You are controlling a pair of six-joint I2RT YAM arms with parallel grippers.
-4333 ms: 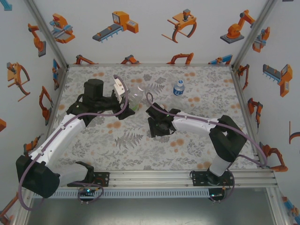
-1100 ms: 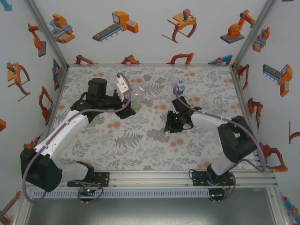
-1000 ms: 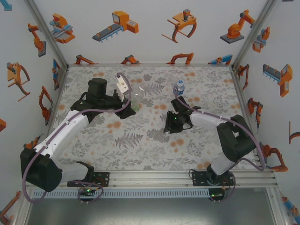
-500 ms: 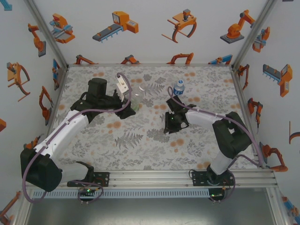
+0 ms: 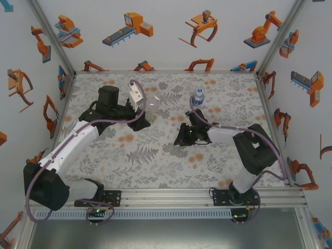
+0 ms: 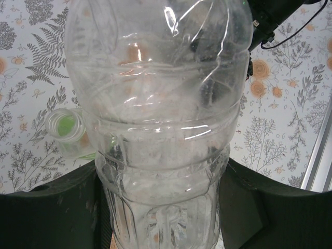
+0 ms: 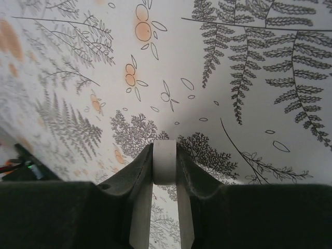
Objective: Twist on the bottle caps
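Note:
My left gripper (image 6: 161, 212) is shut on the plain clear bottle (image 6: 155, 104), its black fingers (image 6: 46, 207) pressing both sides of the lower body. From above, that bottle (image 5: 151, 107) hangs at the left gripper (image 5: 144, 106), back left of centre. A green-tinted bottle (image 6: 65, 126) stands open-necked on the table just beside it. My right gripper (image 7: 165, 158) is shut on a white bottle cap (image 7: 165, 162), held on edge just above the table. In the top view the right gripper (image 5: 180, 139) sits mid-table. The blue-label bottle (image 5: 197, 97) stands upright behind it.
The floral table cover (image 5: 155, 161) stretches bare in front of both grippers. White walls with orange robot pictures close the back and sides. A metal rail (image 5: 207, 194) runs along the near edge, and the enclosure's frame post (image 6: 316, 155) shows at the right.
My right gripper has closed on the white cap and shifted a little right, toward the blue-label bottle. The left arm and its bottle have stayed put.

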